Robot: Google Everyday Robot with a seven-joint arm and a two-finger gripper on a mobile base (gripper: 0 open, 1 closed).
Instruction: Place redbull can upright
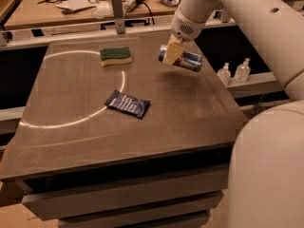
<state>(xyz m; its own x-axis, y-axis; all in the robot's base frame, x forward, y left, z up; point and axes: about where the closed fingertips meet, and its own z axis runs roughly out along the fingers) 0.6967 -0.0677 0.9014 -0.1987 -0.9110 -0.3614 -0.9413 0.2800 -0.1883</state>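
Note:
The redbull can (186, 59) is a slim blue and silver can. It lies on its side, tilted, lifted a little above the far right part of the brown table (142, 127). My gripper (173, 54) hangs from the white arm at the upper right and is shut on the can near its left end. The can's right end sticks out past the cream-coloured fingers (174, 50).
A flat dark blue packet (127, 103) lies mid-table. A green and yellow sponge (115, 56) lies at the back. A white arc (71, 120) is drawn on the left half. Two small bottles (235, 71) stand on a ledge right of the table. A cluttered bench lies behind.

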